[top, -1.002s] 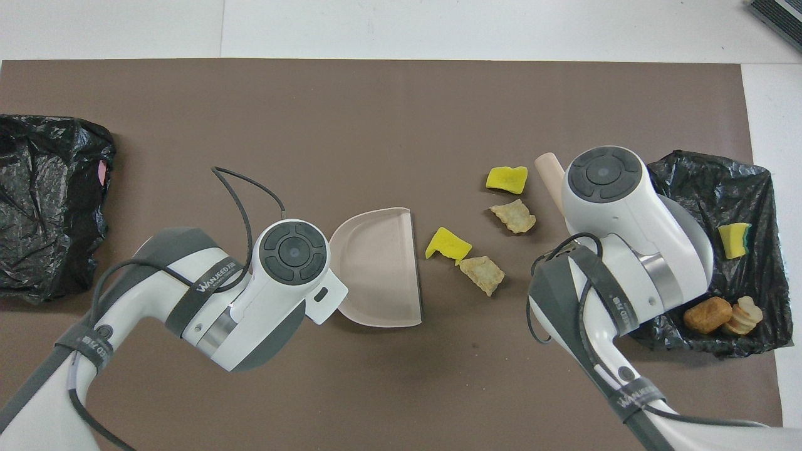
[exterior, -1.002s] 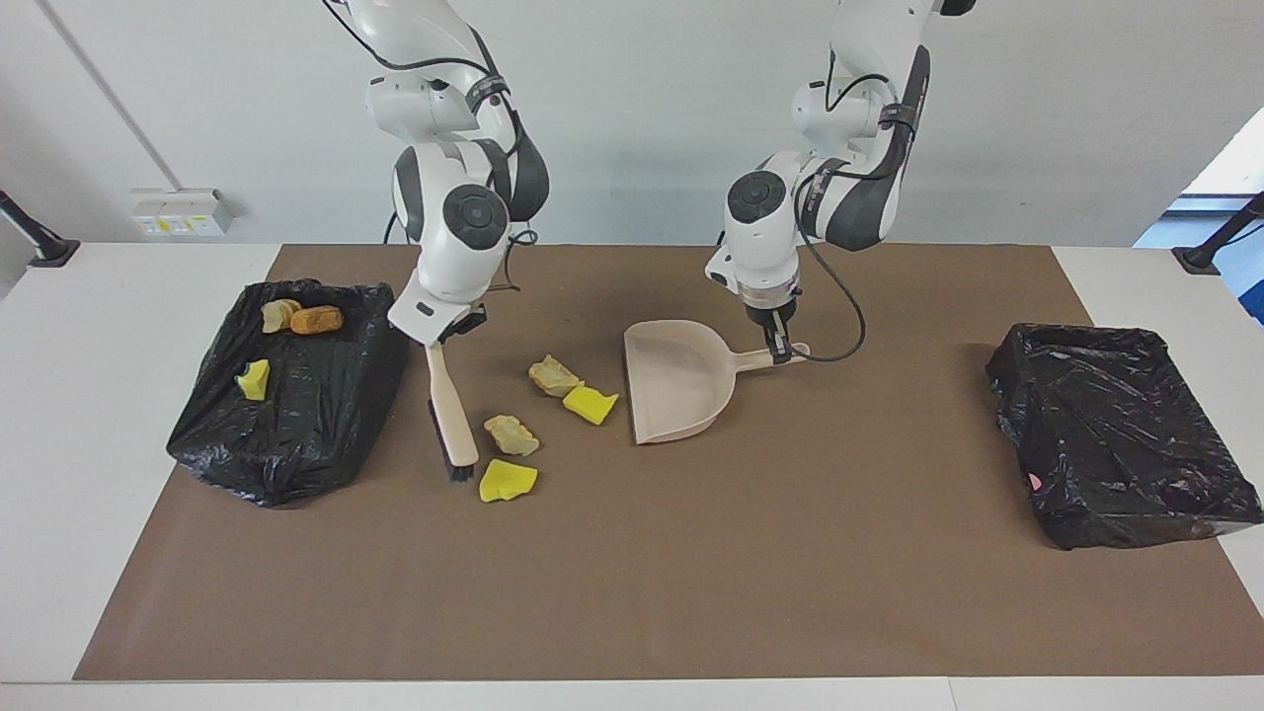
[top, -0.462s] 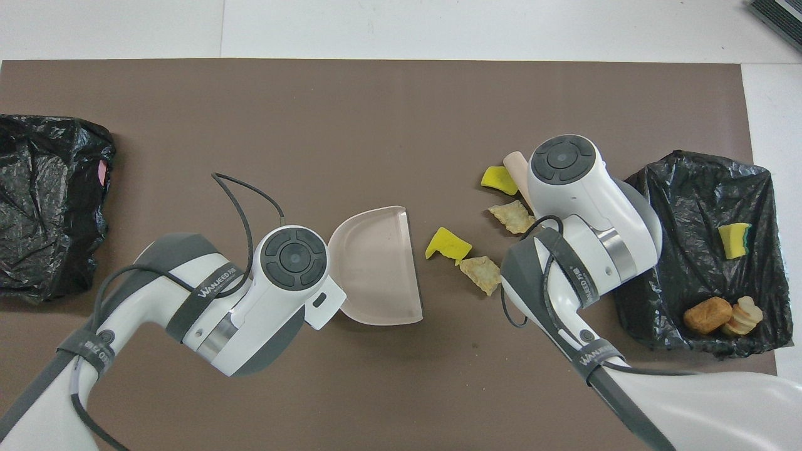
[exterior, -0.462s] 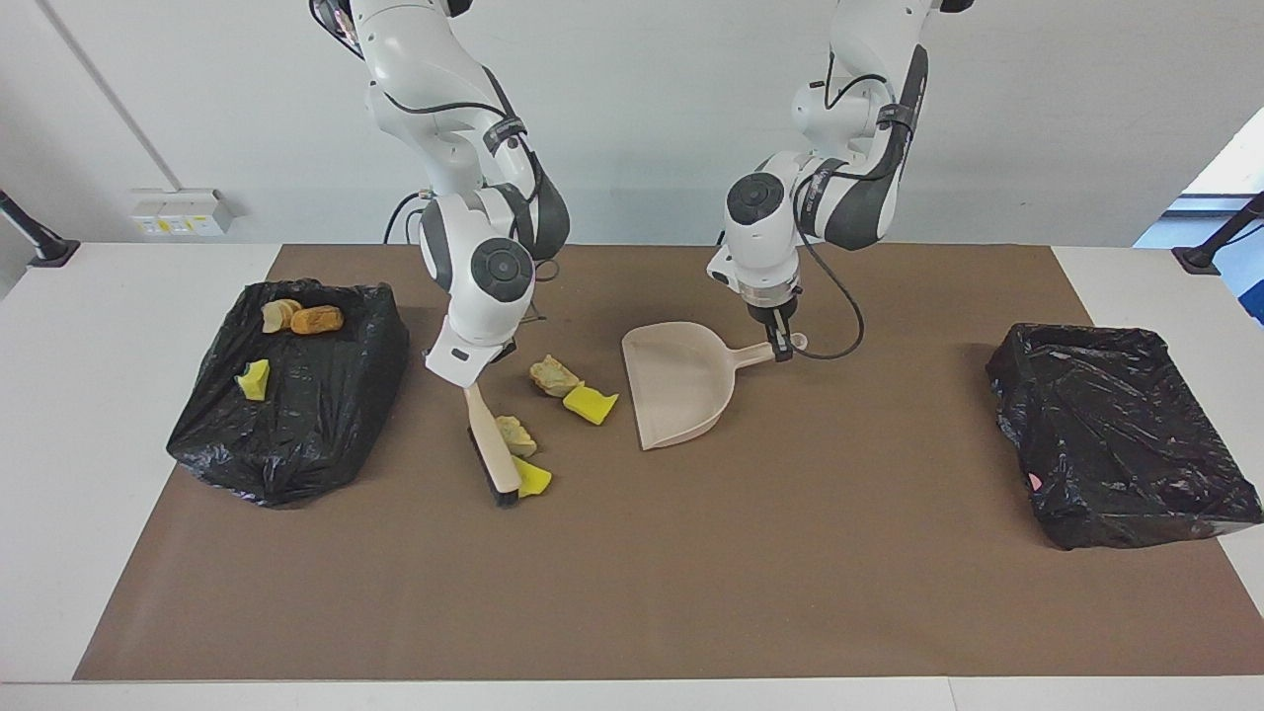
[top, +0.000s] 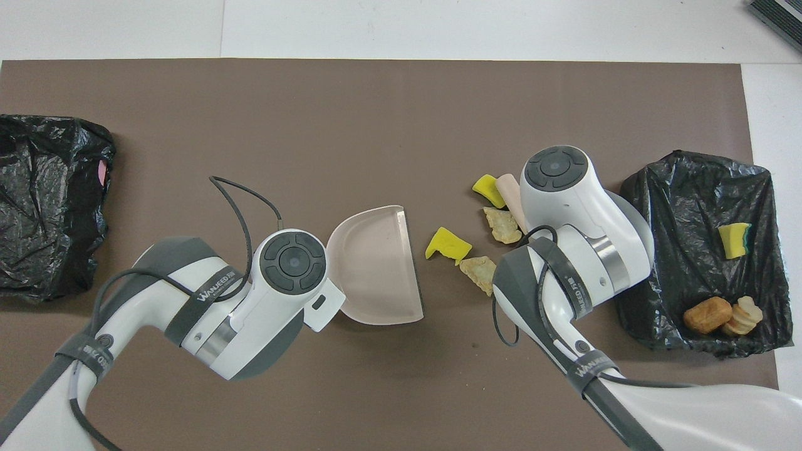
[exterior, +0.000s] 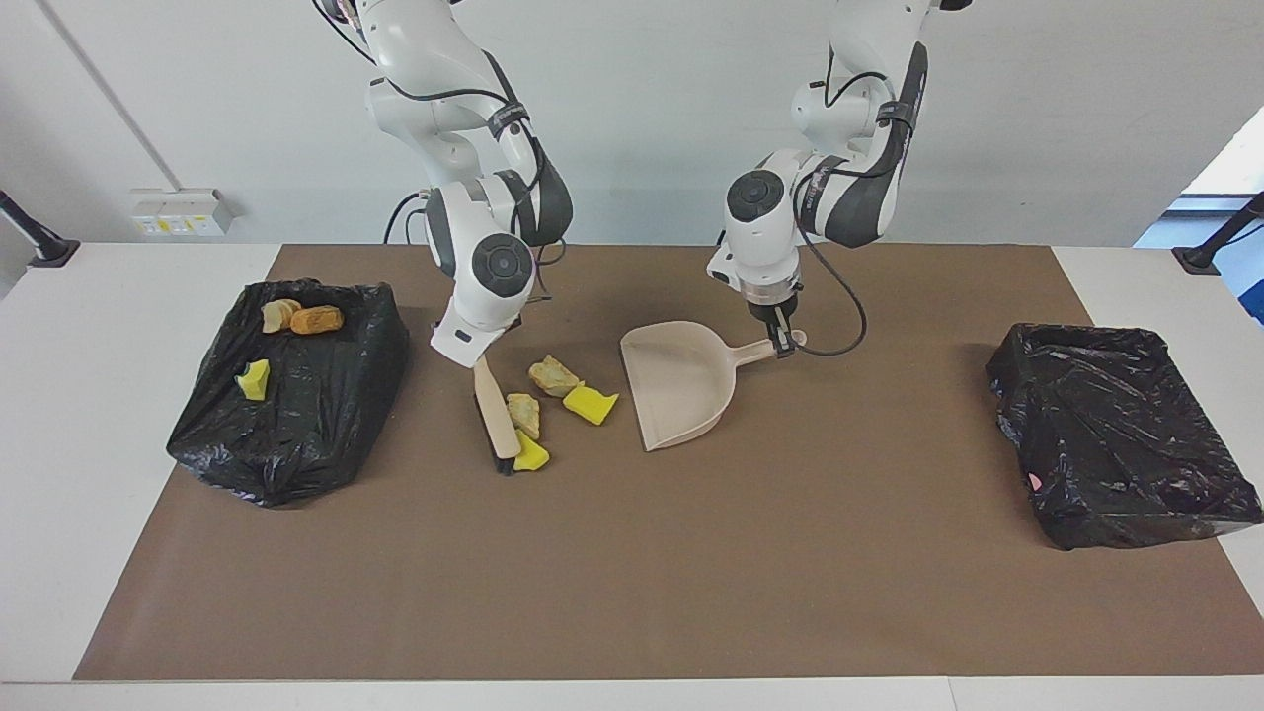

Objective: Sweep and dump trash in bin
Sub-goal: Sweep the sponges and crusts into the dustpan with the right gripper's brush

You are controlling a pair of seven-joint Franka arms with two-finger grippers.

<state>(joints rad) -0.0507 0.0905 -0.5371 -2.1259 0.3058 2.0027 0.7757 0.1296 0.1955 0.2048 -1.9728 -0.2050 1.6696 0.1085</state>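
Four pieces of trash lie on the brown mat: tan lumps [exterior: 553, 375] [exterior: 523, 413] and yellow chunks [exterior: 591, 403] [exterior: 533, 454]. My right gripper [exterior: 481, 357] is shut on the handle of a beige brush [exterior: 496, 425]. The brush's dark bristles rest on the mat against the nearest tan lump and yellow chunk. The beige dustpan [exterior: 681, 385] sits beside the pile with its mouth toward it. My left gripper [exterior: 782, 346] is shut on the dustpan's handle. From overhead, the wrists hide both grippers; the brush tip [top: 509, 191] and dustpan [top: 376, 269] show.
A bin lined with a black bag [exterior: 296, 415] at the right arm's end holds a yellow sponge piece [exterior: 254, 379] and two bread lumps [exterior: 316, 319]. Another black-lined bin [exterior: 1116, 434] stands at the left arm's end. A cable [exterior: 839, 326] loops by the dustpan handle.
My right arm has swept the brush toward the dustpan, pushing a tan lump and a yellow chunk closer to the other two. The dustpan has turned slightly.
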